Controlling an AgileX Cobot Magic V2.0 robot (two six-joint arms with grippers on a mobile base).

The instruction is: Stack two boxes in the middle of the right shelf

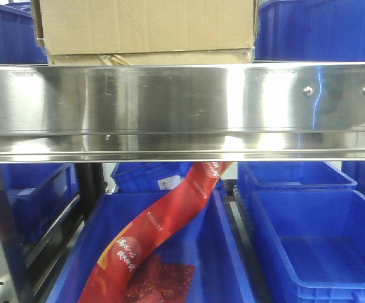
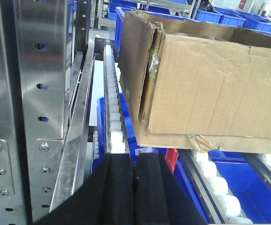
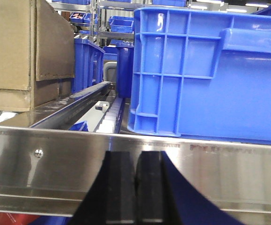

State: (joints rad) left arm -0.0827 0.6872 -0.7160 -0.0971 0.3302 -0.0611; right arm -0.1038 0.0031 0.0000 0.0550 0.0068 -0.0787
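Observation:
A brown cardboard box (image 1: 147, 28) sits on the shelf above the steel front rail (image 1: 182, 110). In the left wrist view it (image 2: 205, 84) rests on white rollers, torn at its near corner, up and right of my left gripper (image 2: 135, 161), which is shut and empty. In the right wrist view the cardboard box (image 3: 23, 51) is at the left and a blue plastic crate (image 3: 210, 75) stands on the shelf at the right. My right gripper (image 3: 136, 159) is shut and empty, just in front of the steel rail (image 3: 55, 154).
Below the shelf, blue bins (image 1: 321, 246) stand side by side; the left one (image 1: 226, 252) holds a red printed packet strip (image 1: 163, 221). A perforated steel upright (image 2: 37, 93) is at the left. White roller tracks (image 2: 114, 122) run back along the shelf.

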